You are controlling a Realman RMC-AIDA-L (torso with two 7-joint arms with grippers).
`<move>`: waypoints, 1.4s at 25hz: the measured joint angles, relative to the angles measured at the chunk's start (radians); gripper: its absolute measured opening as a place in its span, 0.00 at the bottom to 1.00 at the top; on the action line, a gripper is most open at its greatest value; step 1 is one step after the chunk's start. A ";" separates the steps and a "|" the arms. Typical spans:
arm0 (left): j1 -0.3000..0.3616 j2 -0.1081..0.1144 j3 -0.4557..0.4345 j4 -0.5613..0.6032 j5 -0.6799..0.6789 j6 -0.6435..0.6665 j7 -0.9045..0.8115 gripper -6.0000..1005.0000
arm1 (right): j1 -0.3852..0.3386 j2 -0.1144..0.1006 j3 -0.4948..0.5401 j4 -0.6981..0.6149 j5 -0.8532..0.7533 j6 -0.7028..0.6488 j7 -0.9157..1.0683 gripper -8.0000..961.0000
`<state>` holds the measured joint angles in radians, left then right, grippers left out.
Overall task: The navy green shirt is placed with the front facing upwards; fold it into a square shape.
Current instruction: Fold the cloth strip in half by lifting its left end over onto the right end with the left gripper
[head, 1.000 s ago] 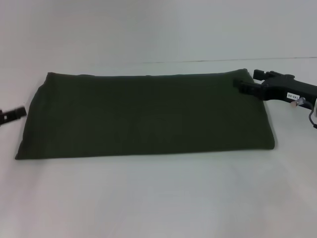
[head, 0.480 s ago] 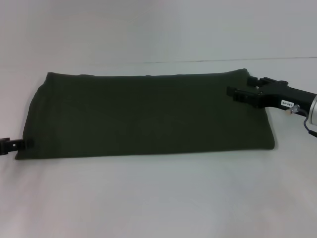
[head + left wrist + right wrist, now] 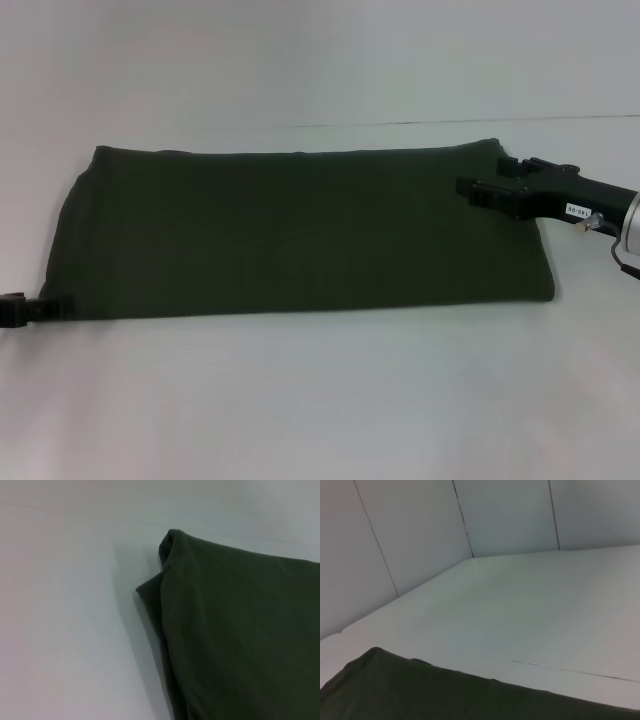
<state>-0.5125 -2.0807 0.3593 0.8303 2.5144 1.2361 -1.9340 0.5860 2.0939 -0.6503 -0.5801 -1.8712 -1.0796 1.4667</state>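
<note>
Navy green shirt [image 3: 300,230] lies folded into a long band on the worktop [image 3: 320,400]. My left tool [image 3: 45,307] touches its near-left corner, my right tool [image 3: 480,190] sits over the far-right corner. The right tool is open; can't tell the left tool's grip state.

Left gripper [image 3: 40,307]: only the tips show at the head view's left edge, at the navy green shirt's [image 3: 300,230] near left corner; arm cut off, finger state unreadable. Right gripper [image 3: 468,187]: over the shirt's far right corner, arm cut by the right edge; grip open. Both wrist views crop the shirt. Printed front and collar hidden.
</note>
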 joint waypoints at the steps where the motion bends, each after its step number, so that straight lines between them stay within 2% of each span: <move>1: 0.000 0.000 0.000 -0.001 0.000 -0.002 0.000 0.75 | 0.000 0.000 0.000 0.000 0.000 0.000 0.000 0.88; 9: -0.007 -0.001 0.009 -0.010 0.002 -0.005 -0.005 0.72 | 0.005 0.000 0.000 0.000 -0.001 0.005 0.000 0.87; 19: -0.026 0.009 0.005 -0.042 0.038 -0.044 -0.027 0.69 | 0.005 -0.002 0.000 0.000 -0.001 0.008 0.006 0.87; 23: -0.026 0.013 -0.001 -0.043 0.038 -0.046 -0.027 0.46 | 0.005 -0.002 0.000 0.000 -0.002 0.007 0.007 0.87; 35: -0.034 0.016 0.007 -0.053 0.031 -0.035 -0.017 0.24 | -0.002 -0.002 0.000 0.000 0.000 0.005 0.009 0.87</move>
<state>-0.5464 -2.0650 0.3667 0.7775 2.5450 1.2012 -1.9512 0.5838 2.0923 -0.6504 -0.5798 -1.8713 -1.0749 1.4757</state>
